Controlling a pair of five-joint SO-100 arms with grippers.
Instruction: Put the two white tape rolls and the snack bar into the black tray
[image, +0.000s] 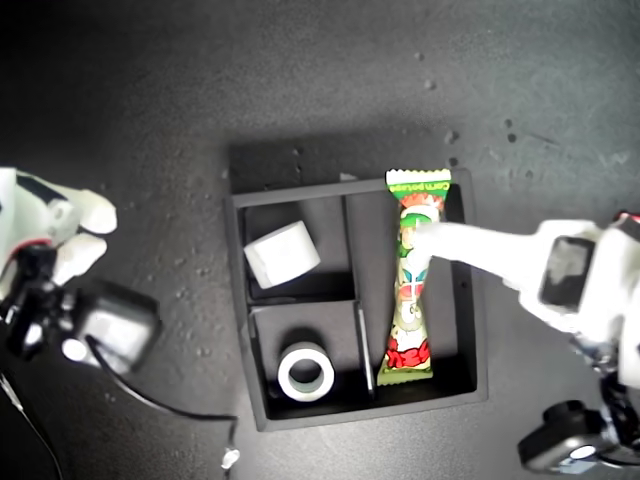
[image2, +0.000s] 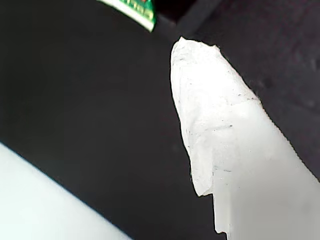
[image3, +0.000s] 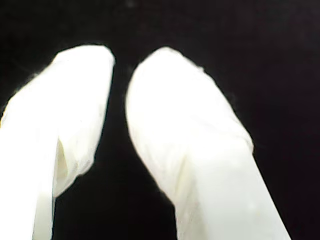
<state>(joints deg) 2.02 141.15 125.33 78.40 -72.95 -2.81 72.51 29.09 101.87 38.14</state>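
Observation:
The black tray sits mid-table in the exterior view. One white tape roll lies on its side in the far small compartment. The other white tape roll sits hole-up in the near small compartment. The snack bar lies in the long compartment, its far crimped end over the tray wall. My first gripper reaches in from the exterior view's right, one finger over the bar's middle. In its wrist view my first gripper is open and empty, with a corner of the snack bar beyond. My second gripper is open at the exterior view's left, away from the tray.
A dark speckled tabletop surrounds the tray. A black cable runs from the arm at the exterior view's left toward the tray's near corner. A wrist camera housing hangs at the exterior view's lower right.

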